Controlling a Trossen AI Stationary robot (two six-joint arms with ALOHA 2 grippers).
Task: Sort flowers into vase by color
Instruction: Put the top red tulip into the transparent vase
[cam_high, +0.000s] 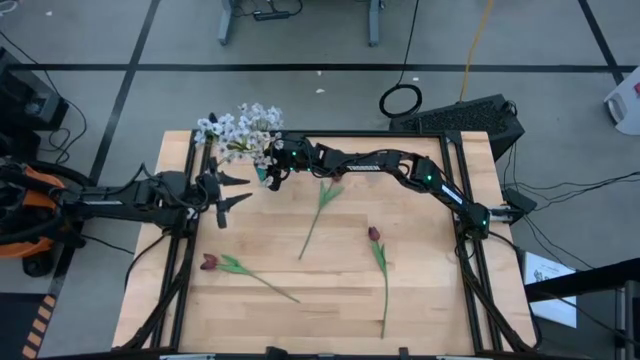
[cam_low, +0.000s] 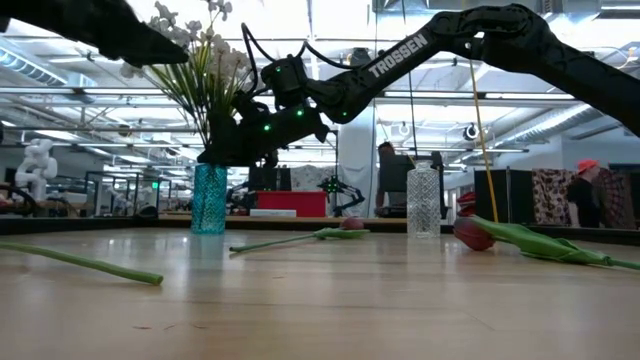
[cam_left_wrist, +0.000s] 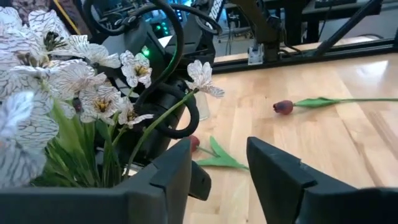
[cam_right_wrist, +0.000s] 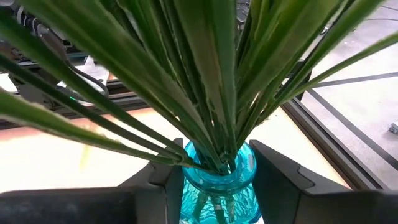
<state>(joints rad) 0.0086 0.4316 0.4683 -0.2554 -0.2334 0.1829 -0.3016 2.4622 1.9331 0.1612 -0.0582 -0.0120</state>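
White sprays (cam_high: 243, 130) stand in the turquoise vase (cam_right_wrist: 217, 180), clamped by the right pincer (cam_right_wrist: 217, 186); left pincer (cam_left_wrist: 217, 174) apart, empty; three tulips (cam_high: 209, 262) remain on the bench (cam_high: 420, 300), toward 6 o'clock.

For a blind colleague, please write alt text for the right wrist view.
The right gripper has its two dark fingers around the neck of a turquoise glass vase, which holds a bunch of green stems fanning towards the camera. The wooden table lies behind.

three red tulips (cam_high: 374, 234) lay on the desk (cam_high: 420, 300), one bunch of white flowers (cam_high: 245, 128) stood in a blue vase (cam_low: 209, 198), plus one clear vase (cam_low: 423, 200).
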